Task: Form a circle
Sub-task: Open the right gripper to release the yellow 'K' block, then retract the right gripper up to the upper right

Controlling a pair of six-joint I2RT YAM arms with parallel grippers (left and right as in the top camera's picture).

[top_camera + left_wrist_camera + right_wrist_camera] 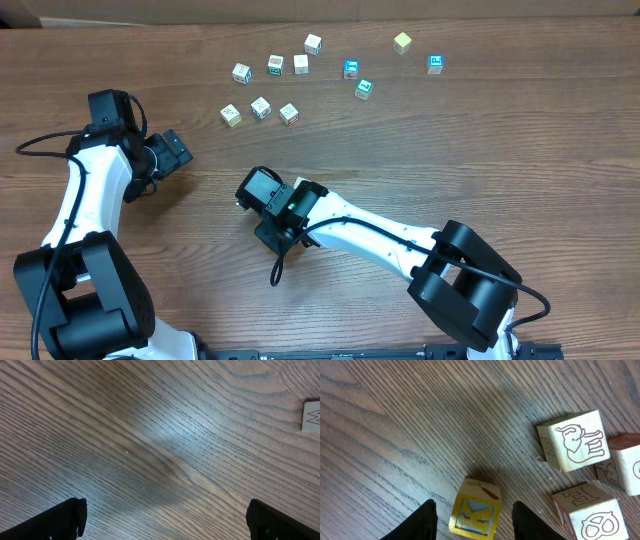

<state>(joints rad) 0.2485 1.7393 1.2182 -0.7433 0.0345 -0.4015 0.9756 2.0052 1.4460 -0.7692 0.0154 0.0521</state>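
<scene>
In the right wrist view a yellow cube (475, 512) sits on the wood between my right gripper's (475, 522) fingers, with a gap on each side, so the jaws are open. Just right of it a cluster makes up the circle: a white elephant cube (572, 440), a lettered cube (590, 512) and a third cube (626, 462) at the edge. In the overhead view the right gripper (275, 205) hides this cluster. My left gripper (167, 522) is open over bare wood, at the left (178, 150).
Several loose cubes lie scattered across the far side of the table, from a white one (241, 72) to a blue one (435, 64) and a yellow-green one (402, 42). A cube's edge (312, 416) shows at the right of the left wrist view.
</scene>
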